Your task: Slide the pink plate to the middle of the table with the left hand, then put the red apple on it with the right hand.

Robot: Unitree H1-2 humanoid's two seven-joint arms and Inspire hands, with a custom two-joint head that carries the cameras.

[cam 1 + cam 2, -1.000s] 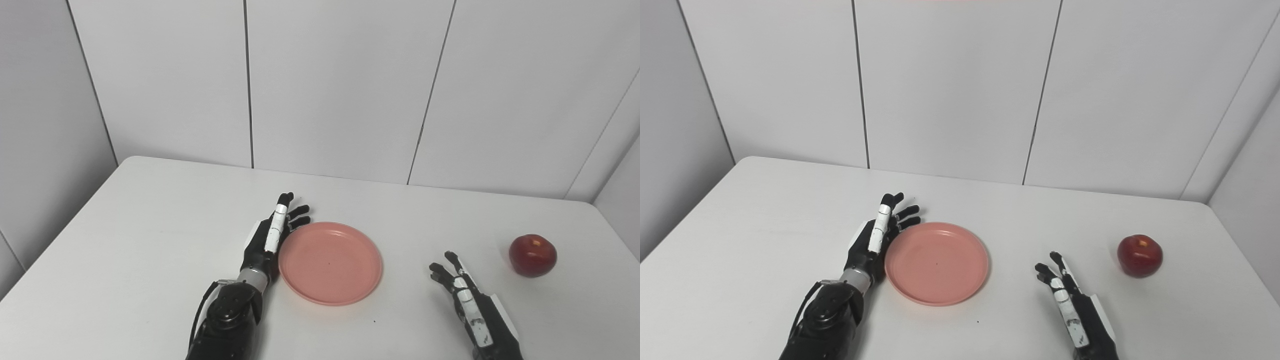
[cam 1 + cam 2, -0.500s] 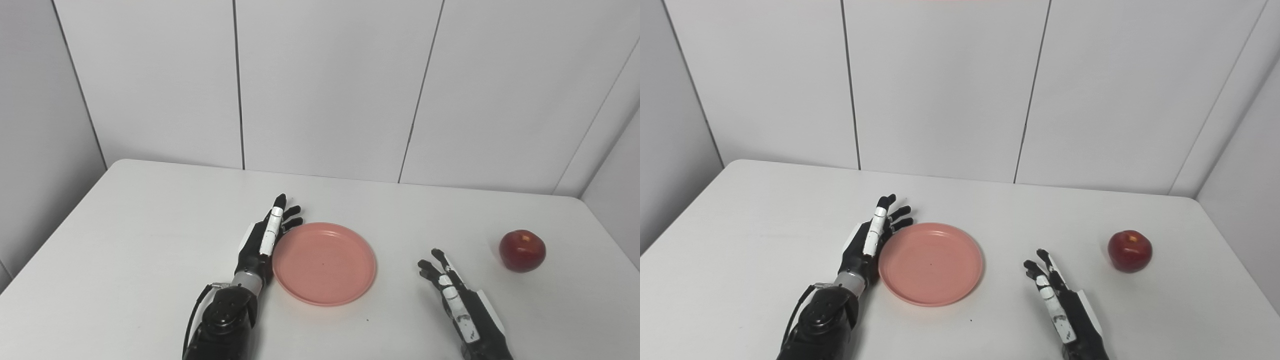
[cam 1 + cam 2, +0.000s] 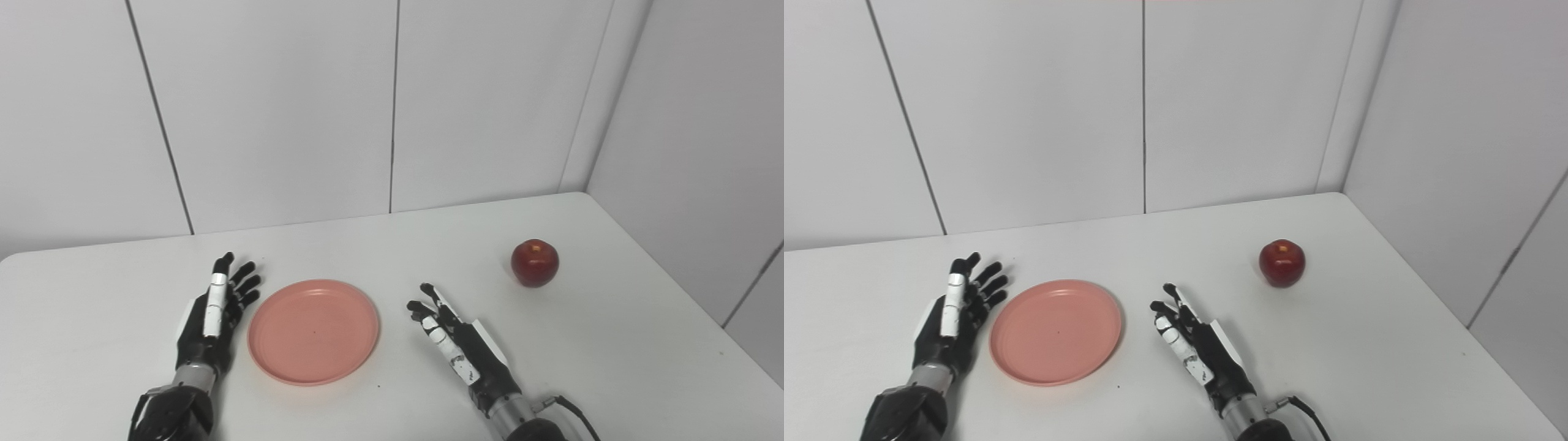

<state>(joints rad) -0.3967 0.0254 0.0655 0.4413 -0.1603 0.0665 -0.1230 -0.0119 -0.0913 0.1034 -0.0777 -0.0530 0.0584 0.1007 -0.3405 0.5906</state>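
White tabletop: camera panned right. Left robot hand now clear of pink plate, spread; right robot hand spread, short of red apple.

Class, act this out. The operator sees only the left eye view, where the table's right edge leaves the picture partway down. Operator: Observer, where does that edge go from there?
Observer: In the right eye view the table's right edge runs straight on to the bottom of the picture.
Operator: What lies beyond that lower stretch, off to the side of the right hand?
Observer: The side wall follows the edge all the way down.
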